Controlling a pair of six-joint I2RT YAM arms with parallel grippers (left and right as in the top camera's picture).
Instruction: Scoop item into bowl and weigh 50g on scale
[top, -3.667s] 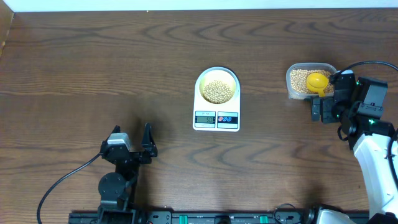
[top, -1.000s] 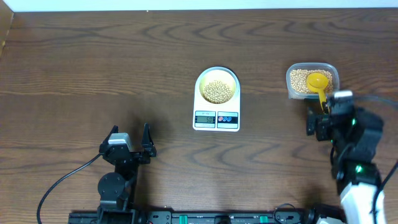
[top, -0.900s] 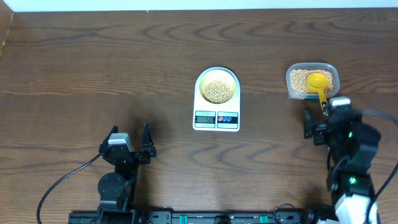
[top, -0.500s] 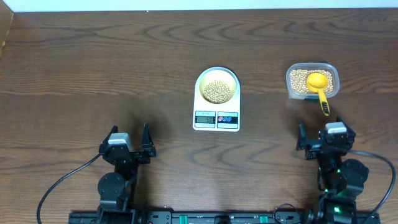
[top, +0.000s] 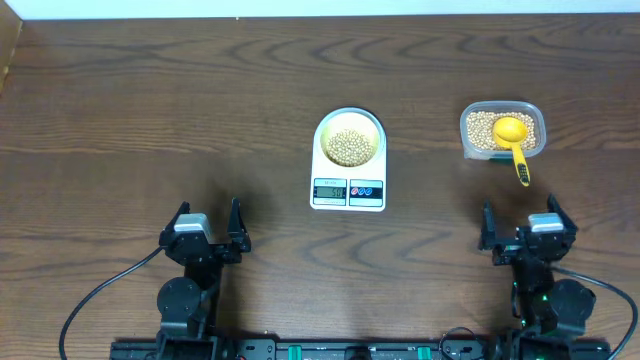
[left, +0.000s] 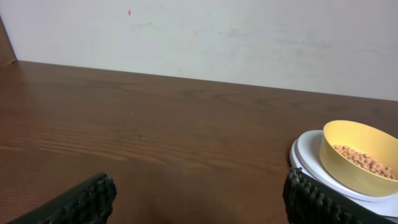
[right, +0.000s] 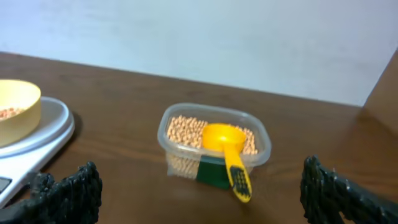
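The pale-yellow bowl sits on the white scale at the table's middle, with a heap of tan beans inside; the left wrist view shows that bowl at its right edge. A clear container at the right holds more beans, and a yellow scoop rests in it, handle pointing toward me. My right gripper is open near the front edge, well short of the container. At the front left, my left gripper stands open and holds nothing.
The scale's display and two buttons face the front edge. A pale wall runs behind the table's far edge. Dark wood tabletop lies between both grippers and the scale.
My right arm has drawn back from the scoop and container toward the front edge, leaving the scoop resting in the container. The left arm has not moved.
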